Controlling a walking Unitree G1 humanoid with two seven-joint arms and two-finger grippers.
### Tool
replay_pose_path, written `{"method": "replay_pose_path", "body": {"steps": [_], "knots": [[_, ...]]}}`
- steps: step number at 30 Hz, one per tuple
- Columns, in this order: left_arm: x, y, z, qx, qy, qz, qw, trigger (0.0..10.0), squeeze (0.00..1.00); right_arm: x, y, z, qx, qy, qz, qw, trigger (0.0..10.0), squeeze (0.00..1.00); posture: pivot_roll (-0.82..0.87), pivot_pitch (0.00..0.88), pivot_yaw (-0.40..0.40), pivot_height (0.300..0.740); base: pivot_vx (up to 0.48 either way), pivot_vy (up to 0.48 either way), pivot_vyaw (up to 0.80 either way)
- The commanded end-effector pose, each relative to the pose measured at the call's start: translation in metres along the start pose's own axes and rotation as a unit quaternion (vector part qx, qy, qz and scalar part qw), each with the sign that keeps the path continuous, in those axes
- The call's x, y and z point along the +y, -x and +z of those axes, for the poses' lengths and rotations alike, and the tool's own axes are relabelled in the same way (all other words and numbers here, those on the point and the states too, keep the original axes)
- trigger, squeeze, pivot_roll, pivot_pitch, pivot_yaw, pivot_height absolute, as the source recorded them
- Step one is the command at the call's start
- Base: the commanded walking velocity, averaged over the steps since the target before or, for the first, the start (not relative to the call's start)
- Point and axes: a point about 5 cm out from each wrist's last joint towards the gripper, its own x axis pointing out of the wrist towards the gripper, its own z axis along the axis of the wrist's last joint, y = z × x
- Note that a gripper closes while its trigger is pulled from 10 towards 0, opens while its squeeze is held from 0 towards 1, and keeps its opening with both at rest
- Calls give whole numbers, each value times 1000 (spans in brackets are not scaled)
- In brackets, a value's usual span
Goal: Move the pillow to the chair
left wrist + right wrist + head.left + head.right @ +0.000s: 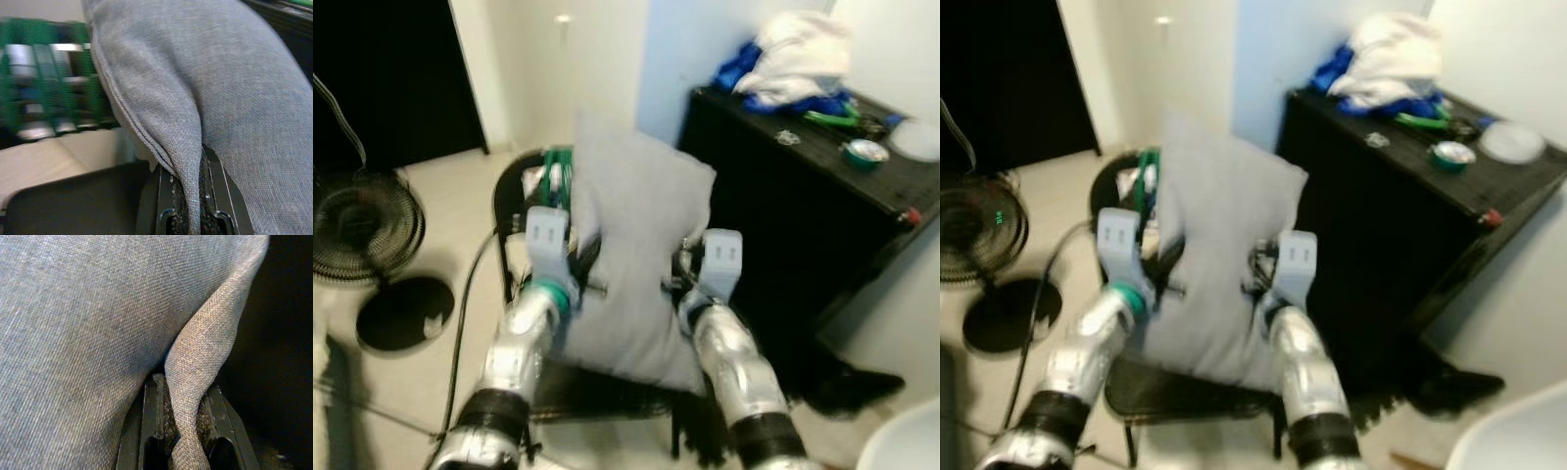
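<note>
A grey fabric pillow point(641, 255) is held upright between my two arms, just above the seat of a black chair point(607, 387). My left gripper point(590, 277) is shut on the pillow's left edge; its fingers point(215, 196) pinch a fold of the seam. On the other side my right gripper point(674, 282) is shut on the pillow's right edge, with a fold of cloth squeezed between its fingers point(154, 426). The chair's curved black back point(509, 181) rises behind the pillow on the left.
A black cabinet point(783, 215) stands close on the right, with blue and white laundry point(793, 59), a tape roll point(864, 152) and small items on top. A black floor fan point(367, 230) stands at left, a cable point(470, 284) across the tiles. Green bands are wrapped round the chair's back.
</note>
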Motion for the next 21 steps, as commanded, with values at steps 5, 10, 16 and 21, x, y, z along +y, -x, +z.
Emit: {"method": "replay_pose_path", "body": {"steps": [5, 10, 16, 21], "knots": [[-10, -4, 5, -12, -9, -22, 1000, 10000, 0, 21, -2, 2, -5, 2, 38, 999, 10000, 0, -68, 0, 20, 740, 0, 288, 0], [-12, -5, 4, -14, -23, -18, 999, 10000, 0, 21, -1, 0, -1, 3, 40, 999, 10000, 0, -67, 0, 18, 740, 0, 0, 0], [-12, -4, 1, -8, -30, -9, 999, 10000, 0, 21, -1, -3, 11, 7, 49, 999, 10000, 0, -67, 0, 18, 740, 0, 0, 0], [-6, -3, -6, 11, -41, 16, 999, 10000, 0, 22, 1, -17, 56, 42, 59, 996, 10000, 0, -70, 0, 1, 740, 0, 0, 0]]}}
